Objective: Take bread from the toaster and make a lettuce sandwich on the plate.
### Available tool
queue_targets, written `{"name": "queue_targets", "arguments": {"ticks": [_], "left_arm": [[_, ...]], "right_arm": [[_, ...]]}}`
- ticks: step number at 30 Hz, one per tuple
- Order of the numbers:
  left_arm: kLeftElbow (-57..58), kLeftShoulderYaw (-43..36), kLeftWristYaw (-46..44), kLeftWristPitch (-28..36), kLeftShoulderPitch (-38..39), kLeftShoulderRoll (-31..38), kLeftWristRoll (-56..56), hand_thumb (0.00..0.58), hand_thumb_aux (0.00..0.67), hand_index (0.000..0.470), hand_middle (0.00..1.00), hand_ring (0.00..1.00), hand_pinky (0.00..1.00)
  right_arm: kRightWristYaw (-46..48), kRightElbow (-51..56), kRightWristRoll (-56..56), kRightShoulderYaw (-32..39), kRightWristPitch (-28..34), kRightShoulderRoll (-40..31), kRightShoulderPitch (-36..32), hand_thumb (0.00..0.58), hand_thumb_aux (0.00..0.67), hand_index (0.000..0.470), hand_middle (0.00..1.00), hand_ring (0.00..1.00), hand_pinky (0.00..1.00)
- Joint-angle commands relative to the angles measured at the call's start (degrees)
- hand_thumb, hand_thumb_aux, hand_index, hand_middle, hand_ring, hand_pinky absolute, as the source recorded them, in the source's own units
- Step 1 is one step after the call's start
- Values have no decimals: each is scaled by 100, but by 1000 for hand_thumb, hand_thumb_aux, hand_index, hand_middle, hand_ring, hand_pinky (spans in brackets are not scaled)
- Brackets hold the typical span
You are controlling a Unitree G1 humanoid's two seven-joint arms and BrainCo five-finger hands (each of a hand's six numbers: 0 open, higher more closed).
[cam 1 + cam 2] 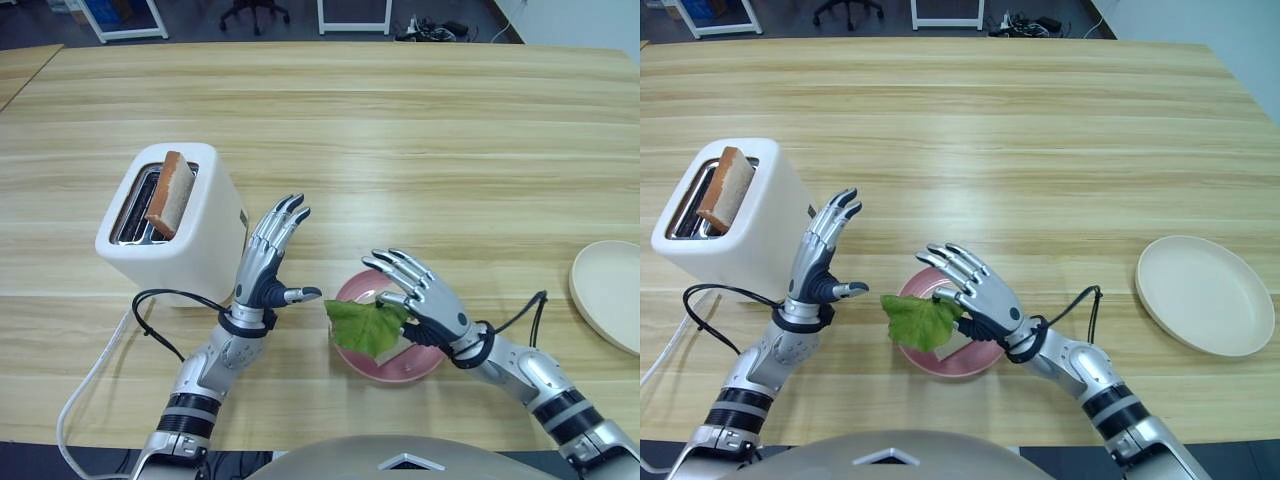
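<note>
Just right of the toaster, the left hand stands raised with fingers spread, holding nothing. One bread slice leans in the toaster's slot. Farther right, the right hand pinches a lettuce leaf over a pink plate. A beige plate lies farthest right on the surface.

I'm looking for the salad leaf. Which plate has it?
The small pink round plate beneath the right hand, holding the green lettuce leaf. The larger cream round plate sits apart, far right.

Beyond the wooden table: dark floor, chair base.
</note>
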Motion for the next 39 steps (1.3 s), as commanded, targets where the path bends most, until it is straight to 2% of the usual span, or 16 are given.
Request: {"name": "queue_targets", "arguments": {"ticks": [1,8,15,16,17,18,19,20,27,33,34,35,37,39], "left_arm": [[-29,93,146,18,16,45,31,0,0,0,0,0,0],[-455,638,714,82,298,165,177,0,0,0,0,0,0],[-671,1112,917,263,434,378,223,0,0,0,0,0,0],[-703,1143,930,282,455,384,229,0,0,0,0,0,0],[-734,1166,937,293,478,385,234,0,0,0,0,0,0],[-780,1187,936,298,511,380,231,0,0,0,0,0,0],[-819,1199,935,298,546,371,225,0,0,0,0,0,0],[-843,1203,937,297,574,361,226,0,0,0,0,0,0],[-762,1118,976,275,616,263,227,0,0,0,0,0,0],[-696,1035,985,269,597,246,245,0,0,0,0,0,0],[-705,1037,982,274,602,260,254,0,0,0,0,0,0],[-716,1070,985,284,606,286,250,0,0,0,0,0,0],[-744,1164,1006,343,610,342,265,0,0,0,0,0,0],[-778,1294,1049,470,616,388,299,0,0,0,0,0,0]], "right_arm": [[-98,536,-194,4,92,-28,-139,580,670,470,0,0,0],[-325,871,-482,-59,376,-263,-244,580,670,470,0,0,0],[-37,566,-334,-37,273,-456,21,580,670,470,0,0,0],[30,523,-302,-82,299,-477,53,573,596,418,0,0,0],[68,507,-273,-136,352,-483,73,500,420,295,0,0,0],[47,543,-293,-202,486,-462,60,534,481,337,0,0,0],[15,615,-323,-261,634,-430,22,577,623,437,0,0,0],[-11,687,-356,-309,778,-400,-26,580,670,470,0,0,0],[-325,1030,-575,-364,1407,-234,-491,580,670,470,0,0,0],[-485,1236,-609,-173,1453,-188,-651,580,670,470,0,0,0],[-449,1205,-601,-131,1407,-229,-619,556,533,374,0,0,0],[-422,1122,-589,-112,1368,-288,-559,553,525,369,0,0,0],[-399,959,-582,-100,1316,-410,-457,580,670,470,0,0,0],[-363,841,-580,-100,1264,-500,-394,580,670,470,0,0,0]]}}
